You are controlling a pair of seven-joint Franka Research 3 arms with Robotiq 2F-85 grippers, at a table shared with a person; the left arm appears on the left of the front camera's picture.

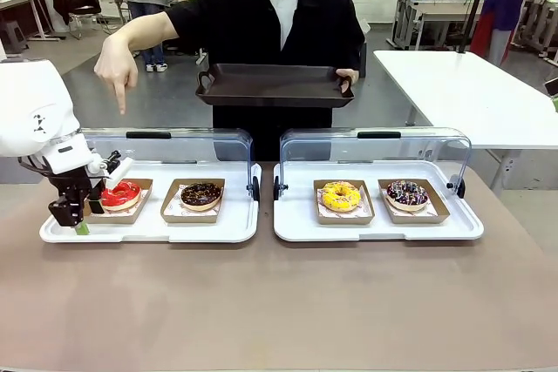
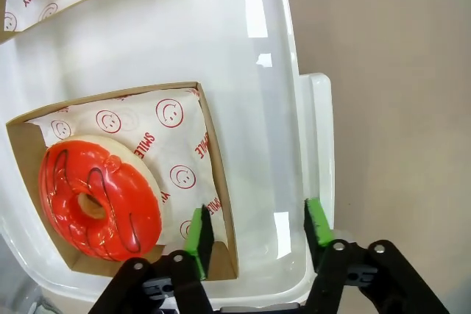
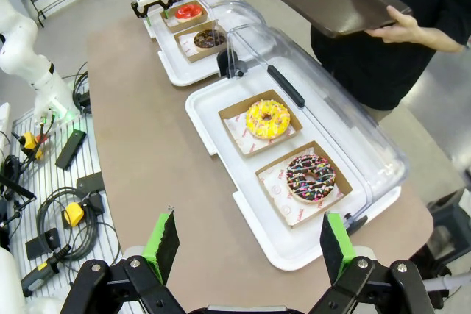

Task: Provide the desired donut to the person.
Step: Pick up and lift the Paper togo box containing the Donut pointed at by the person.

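Red-glazed donut [image 2: 99,196], dark-drizzled, sits in its cardboard box [image 2: 217,182] at the white tray's [image 2: 243,49] left end. Left gripper [image 2: 257,229] points down, jaws apart astride the box wall. Person's hand [image 1: 115,65] points down above it. Right gripper [image 3: 250,244] gapes wide.

— What colours are on the left tray [image 1: 157,231]?
— I see a red donut [image 2: 99,196] with dark streaks, on white paper [image 2: 173,119] printed with red smileys and "SMILE", in a brown box [image 2: 218,174]. At its 3 o'clock, a chocolate donut [image 1: 201,194] with pale flecks.
— And the right tray [image 1: 375,231]?
— A yellow donut [image 1: 341,195] with speckles. At its 3 o'clock I see a dark donut [image 1: 407,192] under many-coloured sprinkles. Both trays are white, my bench [image 1: 279,302] brown.
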